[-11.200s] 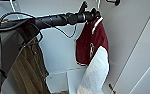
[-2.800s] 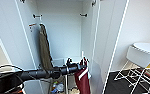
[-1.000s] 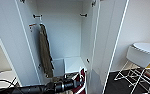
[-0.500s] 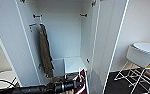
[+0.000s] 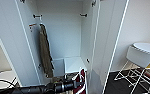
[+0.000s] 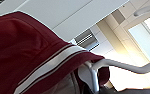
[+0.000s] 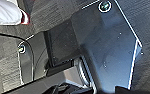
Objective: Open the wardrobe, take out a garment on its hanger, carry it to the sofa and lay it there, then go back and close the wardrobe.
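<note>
You had the wardrobe (image 5: 66, 37) in front of you with smooth, matt white panels and small dark metal fittings on its inner walls. The long olive-brown garment (image 5: 46, 56) inside looked like a rough, dull cloth. The maroon jacket (image 6: 23, 55) was a soft matt fabric, its ribbed collar band carrying white stripes; its white sleeve (image 7: 4, 12) looked smooth, ending in a maroon cuff. The white hanger (image 6: 121, 65) looked like smooth plastic with a slight sheen. The white chair (image 5: 138, 62) had thin wire legs. The floor (image 7: 146, 20) looked like coarse dark grey carpet.
</note>
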Motion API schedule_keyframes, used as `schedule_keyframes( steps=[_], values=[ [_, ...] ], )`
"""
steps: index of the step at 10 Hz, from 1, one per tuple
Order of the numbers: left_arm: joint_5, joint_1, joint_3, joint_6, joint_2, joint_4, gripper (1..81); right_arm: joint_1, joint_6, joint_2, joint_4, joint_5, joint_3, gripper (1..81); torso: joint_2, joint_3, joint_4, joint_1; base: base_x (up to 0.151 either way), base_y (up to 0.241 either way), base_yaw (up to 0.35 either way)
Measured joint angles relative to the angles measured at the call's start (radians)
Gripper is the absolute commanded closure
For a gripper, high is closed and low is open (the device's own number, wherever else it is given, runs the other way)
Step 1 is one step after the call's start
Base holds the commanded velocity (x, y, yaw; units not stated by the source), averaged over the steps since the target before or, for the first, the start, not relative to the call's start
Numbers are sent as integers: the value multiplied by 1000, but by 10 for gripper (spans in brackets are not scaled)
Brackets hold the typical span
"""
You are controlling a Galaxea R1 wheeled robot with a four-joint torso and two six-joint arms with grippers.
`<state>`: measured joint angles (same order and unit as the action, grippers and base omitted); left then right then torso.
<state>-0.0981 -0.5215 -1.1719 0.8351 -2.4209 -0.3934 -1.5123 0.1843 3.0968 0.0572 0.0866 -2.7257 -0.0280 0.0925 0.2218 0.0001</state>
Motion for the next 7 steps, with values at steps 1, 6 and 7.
schedule_keyframes(
  steps=[1, 6, 7],
  values=[
    [0, 0, 0, 0, 0, 0, 811, 0, 0, 0, 0, 0, 0, 10, 0, 0, 0, 0, 0, 0, -106],
    [1, 0, 0, 0, 4, 0, 811, 0, 0, -1, 0, 0, 0, 10, 0, 0, 0, 0, 0, 0, -200],
    [0, 1, 0, 0, 5, 0, 811, 0, 0, -2, 0, 2, 0, 10, 0, 0, 0, 0, 0, 0, -206]
  ],
)
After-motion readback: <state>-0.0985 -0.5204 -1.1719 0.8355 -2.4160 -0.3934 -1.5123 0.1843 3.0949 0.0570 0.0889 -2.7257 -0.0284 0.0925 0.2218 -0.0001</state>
